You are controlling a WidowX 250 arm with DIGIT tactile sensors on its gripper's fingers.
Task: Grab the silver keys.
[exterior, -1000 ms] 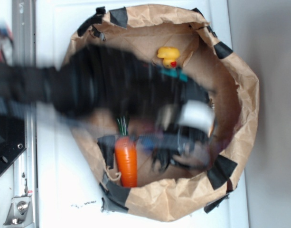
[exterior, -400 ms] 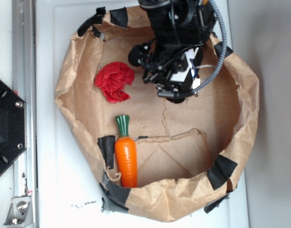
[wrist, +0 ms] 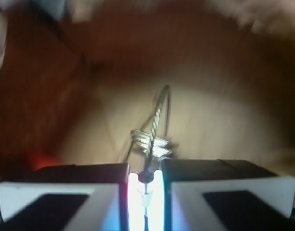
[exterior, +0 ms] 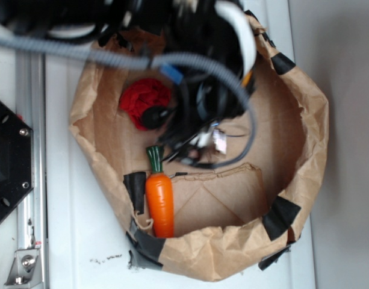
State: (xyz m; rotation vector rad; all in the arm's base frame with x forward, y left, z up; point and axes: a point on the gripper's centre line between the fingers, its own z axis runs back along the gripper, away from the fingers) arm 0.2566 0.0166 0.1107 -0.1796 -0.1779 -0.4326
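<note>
Close up in the wrist view, the claw (wrist: 145,180) is clamped on the silver keys (wrist: 151,142), whose wire loop rises blurred above a brown paper floor. Farther out, the arm hangs over a taped paper bag (exterior: 304,150) on the white bench (exterior: 70,241), with a carrot (exterior: 160,205) and red cloth (exterior: 139,99) inside.

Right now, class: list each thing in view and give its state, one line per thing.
Gripper: shut on the keys.
Keys: pinched between the fingers, wire loop sticking out.
Carrot: lying flat by the bag wall, untouched.
Red cloth: crumpled, partly hidden by the arm.
Paper bag: open, rim rolled and taped.
</note>
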